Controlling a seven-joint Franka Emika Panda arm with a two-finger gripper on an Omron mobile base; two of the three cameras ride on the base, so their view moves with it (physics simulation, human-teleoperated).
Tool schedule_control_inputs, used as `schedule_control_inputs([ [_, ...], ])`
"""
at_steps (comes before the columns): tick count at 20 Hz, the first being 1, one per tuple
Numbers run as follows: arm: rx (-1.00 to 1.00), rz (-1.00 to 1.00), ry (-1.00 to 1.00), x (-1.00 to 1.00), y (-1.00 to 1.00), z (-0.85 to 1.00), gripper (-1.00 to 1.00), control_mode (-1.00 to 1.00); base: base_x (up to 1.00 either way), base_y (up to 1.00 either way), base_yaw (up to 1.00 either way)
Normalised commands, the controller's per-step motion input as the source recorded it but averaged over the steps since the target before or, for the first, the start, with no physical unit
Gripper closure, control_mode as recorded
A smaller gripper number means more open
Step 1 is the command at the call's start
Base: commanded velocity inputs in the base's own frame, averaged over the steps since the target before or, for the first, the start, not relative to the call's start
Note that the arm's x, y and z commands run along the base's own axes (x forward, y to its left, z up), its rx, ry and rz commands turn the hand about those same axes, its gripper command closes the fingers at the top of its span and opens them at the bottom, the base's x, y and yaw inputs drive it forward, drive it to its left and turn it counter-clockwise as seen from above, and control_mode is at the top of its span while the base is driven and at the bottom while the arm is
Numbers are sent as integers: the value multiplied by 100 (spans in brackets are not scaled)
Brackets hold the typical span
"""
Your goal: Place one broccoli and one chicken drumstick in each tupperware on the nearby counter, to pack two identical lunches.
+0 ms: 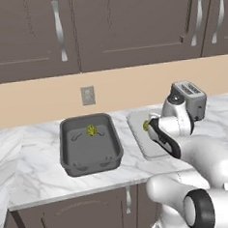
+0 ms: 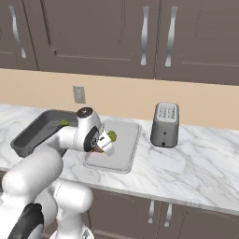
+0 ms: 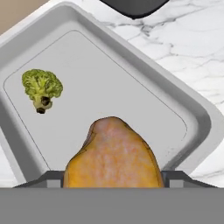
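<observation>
Drumstick, lumpy golden-orange, clamped between fingers, above shallow pale tupperware, bumpy broccoli inside

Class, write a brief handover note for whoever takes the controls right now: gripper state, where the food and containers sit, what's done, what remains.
Gripper: closed on the golden-orange drumstick, held above the pale tupperware.
Pale tupperware: one broccoli inside.
Dark tupperware: one floret inside, no drumstick seen.
Done: both broccoli packed.
Left: release this drumstick in the pale one; put the second drumstick, whereabouts unclear, in the dark one.
</observation>
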Motion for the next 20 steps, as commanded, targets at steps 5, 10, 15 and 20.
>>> schedule_control_inputs([
  [5,0,-6,5,37,-14,-27,100,-100,0,0,0],
  [10,0,-6,5,34,-14,-26,100,-100,0,0,0],
  [15,0,-5,5,34,-8,-25,100,-100,0,0,0],
  [20,0,-5,5,29,-7,-32,-100,-100,0,0,0],
])
